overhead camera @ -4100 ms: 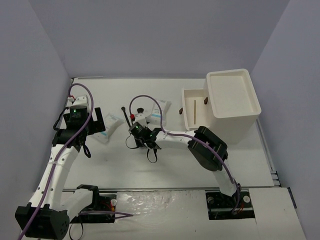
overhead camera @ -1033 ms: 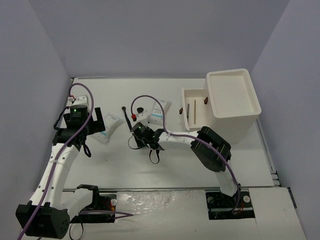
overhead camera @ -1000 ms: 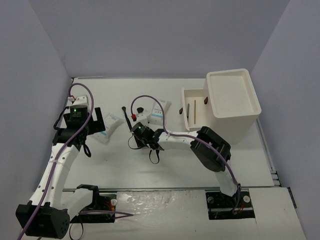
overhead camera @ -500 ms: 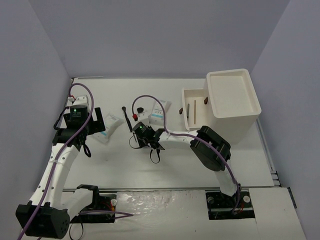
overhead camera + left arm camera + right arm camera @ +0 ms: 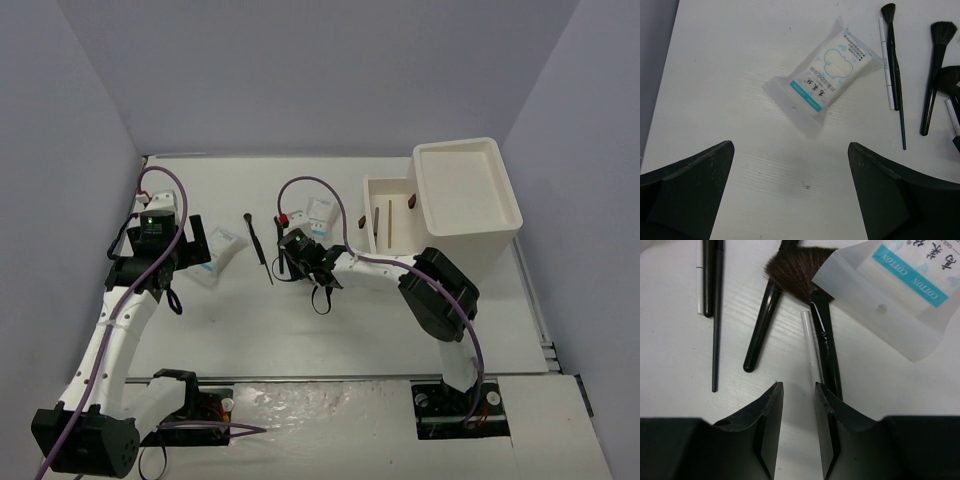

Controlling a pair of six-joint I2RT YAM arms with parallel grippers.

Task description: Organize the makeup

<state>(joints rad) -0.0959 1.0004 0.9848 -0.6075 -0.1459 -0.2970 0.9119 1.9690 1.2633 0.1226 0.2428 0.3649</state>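
White tabletop (image 5: 300, 330) between lilac walls (image 5: 60, 120), where the left end effector (image 5: 790, 145) hangs wide open and empty just beside a white packet (image 5: 826, 85) at the left, while the right end effector (image 5: 797, 386), jaws narrowly parted on nothing, hovers mid-table just short of a white pencil (image 5: 812, 347), black brushes (image 5: 760, 325) and a second packet (image 5: 905, 290).

Soft, even light falls from above, bright on the white counter (image 5: 230, 330), and it casts only faint, short shadows. The walls (image 5: 90, 100) look lilac-grey. Both wrist views are sharp, and the print on the packet (image 5: 822, 85) is readable. A brush handle (image 5: 760, 332) carries a thin glint, while the near fingers (image 5: 767, 430) stay dark and featureless.
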